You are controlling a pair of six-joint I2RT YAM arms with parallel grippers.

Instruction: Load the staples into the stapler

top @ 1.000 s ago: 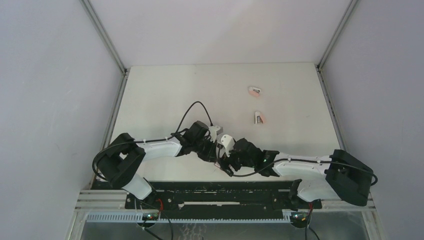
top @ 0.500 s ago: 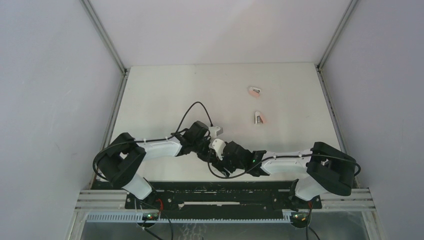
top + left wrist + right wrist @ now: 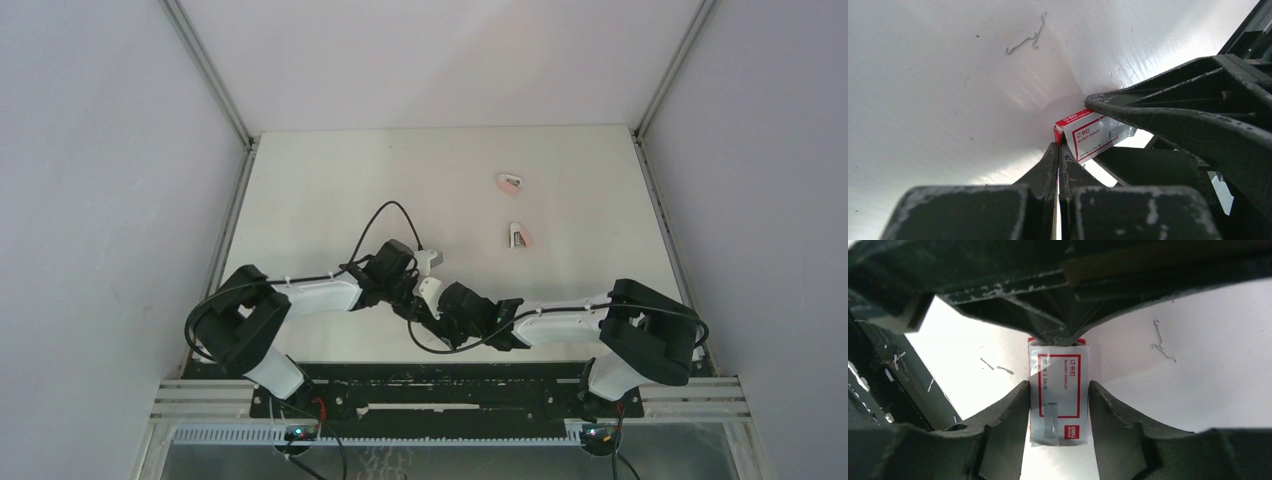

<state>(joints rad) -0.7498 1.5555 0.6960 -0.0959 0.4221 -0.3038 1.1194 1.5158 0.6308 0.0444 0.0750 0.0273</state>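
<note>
Currently, item one: right gripper [image 3: 1058,387], jaws narrowed, pads set against both long sides of the staples pack [image 3: 1058,405], which sits label-up between them. Item two, at the pack's far end from that gripper: left gripper [image 3: 1058,150], jaws pressed fully together, tips touching the red end flap; whether they pinch it I cannot tell. Beyond, loose bent staples [image 3: 1160,340] on the table [image 3: 1208,390] and, well apart, two pink-and-white staplers [image 3: 509,182]; the pack looks closed and I hold no stapler, so I judge loading not yet begun.
</note>
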